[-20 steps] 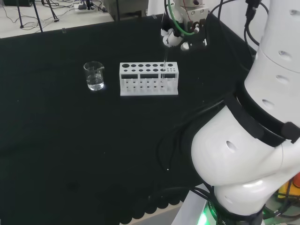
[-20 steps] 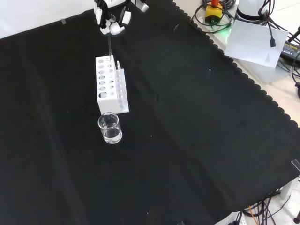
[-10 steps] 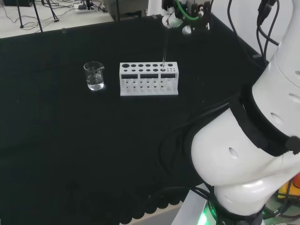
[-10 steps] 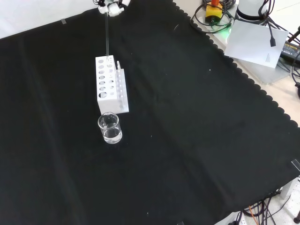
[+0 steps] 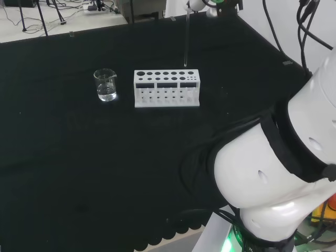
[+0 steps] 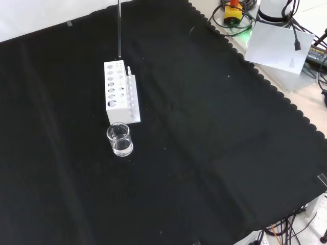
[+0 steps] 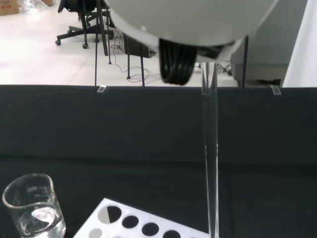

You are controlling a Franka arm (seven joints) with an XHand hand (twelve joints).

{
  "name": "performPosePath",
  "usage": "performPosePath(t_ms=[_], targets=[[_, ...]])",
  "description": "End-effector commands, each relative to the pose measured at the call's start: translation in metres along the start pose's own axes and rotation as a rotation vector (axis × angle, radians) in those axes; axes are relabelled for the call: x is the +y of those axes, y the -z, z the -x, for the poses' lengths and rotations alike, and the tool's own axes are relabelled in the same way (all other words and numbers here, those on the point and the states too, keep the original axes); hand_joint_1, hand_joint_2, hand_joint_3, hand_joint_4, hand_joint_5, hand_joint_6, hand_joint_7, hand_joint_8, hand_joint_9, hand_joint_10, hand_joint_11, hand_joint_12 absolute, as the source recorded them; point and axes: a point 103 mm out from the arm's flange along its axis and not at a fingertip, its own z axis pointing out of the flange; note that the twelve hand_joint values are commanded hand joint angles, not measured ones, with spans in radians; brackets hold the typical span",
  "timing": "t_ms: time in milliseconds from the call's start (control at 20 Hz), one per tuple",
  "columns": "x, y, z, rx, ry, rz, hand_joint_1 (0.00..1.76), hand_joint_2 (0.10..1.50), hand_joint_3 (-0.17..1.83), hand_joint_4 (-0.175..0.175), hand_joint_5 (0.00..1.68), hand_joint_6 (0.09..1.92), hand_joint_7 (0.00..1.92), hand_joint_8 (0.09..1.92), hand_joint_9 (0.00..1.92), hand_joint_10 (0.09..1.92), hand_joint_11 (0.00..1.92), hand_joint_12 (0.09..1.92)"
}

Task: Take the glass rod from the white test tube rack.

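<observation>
A thin clear glass rod (image 5: 186, 37) hangs upright above the right end of the white plastic test tube rack (image 5: 166, 88) in the head view, its lower tip clear of the rack's top and just over the holes at that end. In the front view the glass rod (image 6: 119, 28) runs down from the view's top edge and ends a little above the far end of the rack (image 6: 121, 92), which lies lengthwise with its two rows of round holes facing up. At the head view's top edge a small part of the black and white hand (image 5: 195, 4) meets the rod's upper end; whether its fingers are curled round the rod or straight cannot be told. From the wrist view the rod (image 7: 210, 158) drops straight past the blurred white underside of the hand toward the rack's holed top (image 7: 143, 225). A small clear glass beaker (image 5: 106, 85) holding a little clear liquid stands on the black-clothed tabletop (image 5: 79, 168) just left of the rack in the head view, apart from it; in the front view the beaker (image 6: 119, 139) sits just in front of the rack's near end.
</observation>
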Motion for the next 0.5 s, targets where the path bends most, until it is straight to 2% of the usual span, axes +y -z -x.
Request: performPosePath(t_ms=[50,500], targets=[[-0.0029,0.0137,-0.0065,-0.004,0.017,0.012,1.33,0.54,0.89,-0.175,1.26,0.53,1.31,1.0,1.75,0.73,1.39,0.9],[-0.008,0.0217,-0.0026,0.0,0.031,0.037,1.33,0.54,0.9,-0.175,1.26,0.53,1.31,1.01,1.75,0.73,1.39,0.9]])
